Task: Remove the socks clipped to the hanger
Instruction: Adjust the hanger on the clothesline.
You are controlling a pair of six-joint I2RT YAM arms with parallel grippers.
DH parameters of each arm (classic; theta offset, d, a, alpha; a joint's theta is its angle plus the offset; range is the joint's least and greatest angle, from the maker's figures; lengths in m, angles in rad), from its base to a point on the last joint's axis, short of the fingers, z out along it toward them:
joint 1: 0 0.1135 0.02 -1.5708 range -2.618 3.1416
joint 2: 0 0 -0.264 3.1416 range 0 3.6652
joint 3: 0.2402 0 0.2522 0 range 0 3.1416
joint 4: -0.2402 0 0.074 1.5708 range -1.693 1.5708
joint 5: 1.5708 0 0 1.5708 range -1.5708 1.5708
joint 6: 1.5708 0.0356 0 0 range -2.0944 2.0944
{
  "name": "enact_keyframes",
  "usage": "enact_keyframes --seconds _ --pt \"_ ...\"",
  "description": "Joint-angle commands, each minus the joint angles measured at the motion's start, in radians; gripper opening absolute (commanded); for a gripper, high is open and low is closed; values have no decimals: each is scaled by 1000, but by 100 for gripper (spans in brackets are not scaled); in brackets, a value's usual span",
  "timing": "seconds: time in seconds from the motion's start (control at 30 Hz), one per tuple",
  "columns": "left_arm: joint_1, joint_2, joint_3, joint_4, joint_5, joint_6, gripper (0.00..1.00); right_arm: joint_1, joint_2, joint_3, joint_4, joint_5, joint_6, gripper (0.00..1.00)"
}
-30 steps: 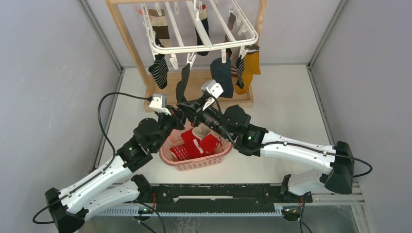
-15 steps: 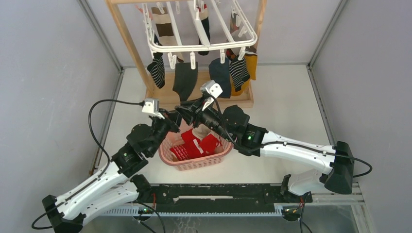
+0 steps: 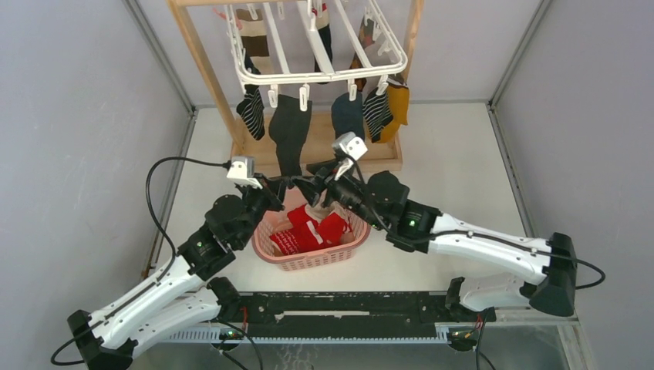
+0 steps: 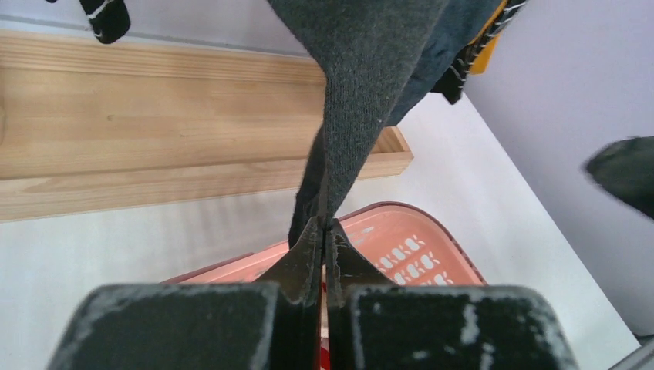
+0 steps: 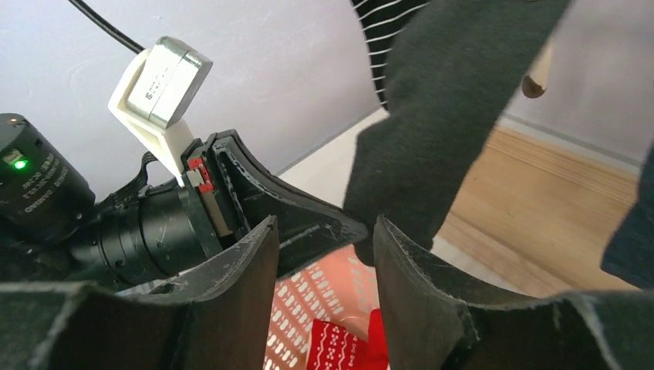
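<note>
The hanger, a white frame hung on the wooden stand, carries the socks on clips along its near rail and further back. Below its near rail, left of the middle, hangs the dark grey sock. It looks light, limp and stretchy, so a pull at the toe will probably lengthen it before the clip gives. A hold nearer the cuff, just under the hanger, seems surer. The left gripper is clamped on the sock's lower tip, well below the hanger, and the right gripper stands parted beside it, holding nothing. Which clip pinches the cuff is too small to tell, and the socks at the hanger's far side are cut off.
</note>
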Motion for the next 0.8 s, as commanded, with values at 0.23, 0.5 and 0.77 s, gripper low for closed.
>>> enact_keyframes --seconds 0.23,0.5,0.77 --pt "135 -19 100 -97 80 -7 0 -283 -233 -172 -28 -85 130 56" --pt "189 -30 135 -152 121 -9 0 -508 -268 -219 -40 -211 173 57" --pt "248 -64 152 -216 141 -3 1 -643 -251 -229 -45 -307 198 57"
